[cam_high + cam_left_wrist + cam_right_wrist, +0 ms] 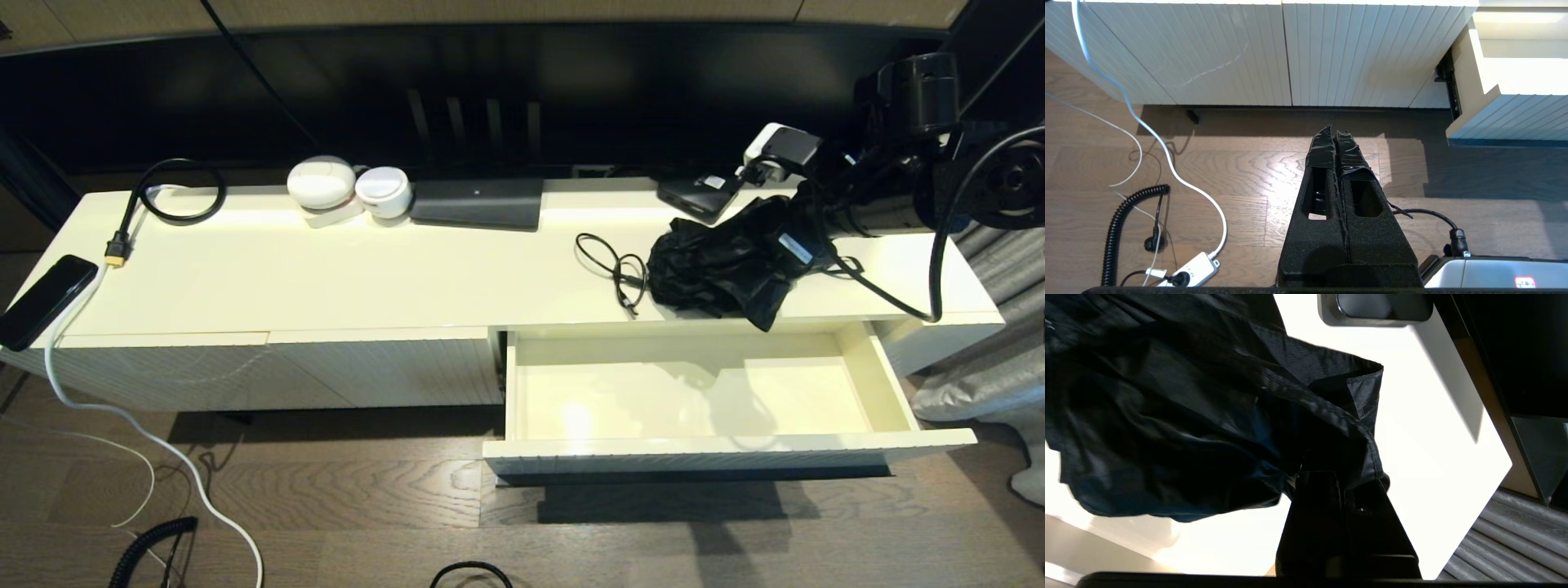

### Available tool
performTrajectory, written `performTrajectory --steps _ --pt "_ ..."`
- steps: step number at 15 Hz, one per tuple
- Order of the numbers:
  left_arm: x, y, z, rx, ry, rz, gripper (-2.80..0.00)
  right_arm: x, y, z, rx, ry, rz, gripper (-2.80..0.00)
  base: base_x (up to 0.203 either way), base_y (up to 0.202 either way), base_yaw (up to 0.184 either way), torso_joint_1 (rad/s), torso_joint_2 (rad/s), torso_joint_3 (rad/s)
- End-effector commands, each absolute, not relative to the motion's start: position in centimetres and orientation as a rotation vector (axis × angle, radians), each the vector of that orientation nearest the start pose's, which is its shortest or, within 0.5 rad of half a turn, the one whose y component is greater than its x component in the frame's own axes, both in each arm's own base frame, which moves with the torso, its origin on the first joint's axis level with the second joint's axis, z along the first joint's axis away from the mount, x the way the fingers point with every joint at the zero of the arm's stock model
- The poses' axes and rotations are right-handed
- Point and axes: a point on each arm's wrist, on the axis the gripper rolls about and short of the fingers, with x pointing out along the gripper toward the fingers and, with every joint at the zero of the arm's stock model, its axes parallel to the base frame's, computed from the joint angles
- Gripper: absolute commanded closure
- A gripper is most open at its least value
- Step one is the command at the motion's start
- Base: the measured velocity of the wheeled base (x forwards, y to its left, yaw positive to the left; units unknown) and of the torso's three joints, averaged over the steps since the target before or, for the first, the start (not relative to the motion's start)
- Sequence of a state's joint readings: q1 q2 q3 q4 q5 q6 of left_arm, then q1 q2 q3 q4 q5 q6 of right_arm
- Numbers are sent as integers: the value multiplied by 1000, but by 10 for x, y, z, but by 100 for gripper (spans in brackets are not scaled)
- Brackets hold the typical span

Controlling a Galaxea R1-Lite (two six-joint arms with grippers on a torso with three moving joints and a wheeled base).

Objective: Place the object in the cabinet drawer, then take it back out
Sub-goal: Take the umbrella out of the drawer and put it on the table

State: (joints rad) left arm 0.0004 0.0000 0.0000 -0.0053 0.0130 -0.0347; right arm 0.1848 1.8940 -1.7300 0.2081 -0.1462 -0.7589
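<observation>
The cabinet drawer (718, 445) stands pulled out at the right of the cream cabinet, and its smooth inside is empty. The left wrist view catches its fluted front (1506, 118). The object is a crumpled black fabric bundle (718, 265) on the cabinet top just behind the drawer, with one flap hanging over the front edge. My right gripper (807, 243) reaches in from the right and is shut on the bundle's right end. In the right wrist view the right gripper (1333, 471) pinches the bundle's dark cloth (1167, 416). My left gripper (1334, 132) is parked, shut and empty, low over the wooden floor.
On the cabinet top lie a thin black cable (614, 269), a flat black box (478, 202), two white round devices (343, 188), a phone (45, 300) and a small black device (700, 198). Cables (1167, 163) trail on the floor. A grey curtain (992, 384) hangs at right.
</observation>
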Motion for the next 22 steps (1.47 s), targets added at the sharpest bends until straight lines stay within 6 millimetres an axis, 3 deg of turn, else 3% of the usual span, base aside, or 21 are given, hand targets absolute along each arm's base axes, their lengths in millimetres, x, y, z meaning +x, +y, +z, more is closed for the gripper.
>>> performTrajectory --steps 1,6,7,14,20,22 --pt "-23 0 76 -35 -6 16 0 369 59 294 -824 343 161 0 0 0 0 0 0 0" --pt "-23 0 76 -35 -5 15 0 363 52 296 -837 331 142 0 0 0 0 0 0 0" --pt "-23 0 76 -35 -6 14 0 362 52 295 -840 329 143 -280 0 0 0 0 0 0" --pt "-23 0 76 -35 -6 14 0 341 68 305 -846 280 188 -280 0 0 0 0 0 0" --pt "-23 0 76 -35 -5 14 0 343 82 299 -849 257 192 -280 0 0 0 0 0 0" --pt "-23 0 76 -35 -6 15 0 329 81 307 -850 245 194 -280 0 0 0 0 0 0"
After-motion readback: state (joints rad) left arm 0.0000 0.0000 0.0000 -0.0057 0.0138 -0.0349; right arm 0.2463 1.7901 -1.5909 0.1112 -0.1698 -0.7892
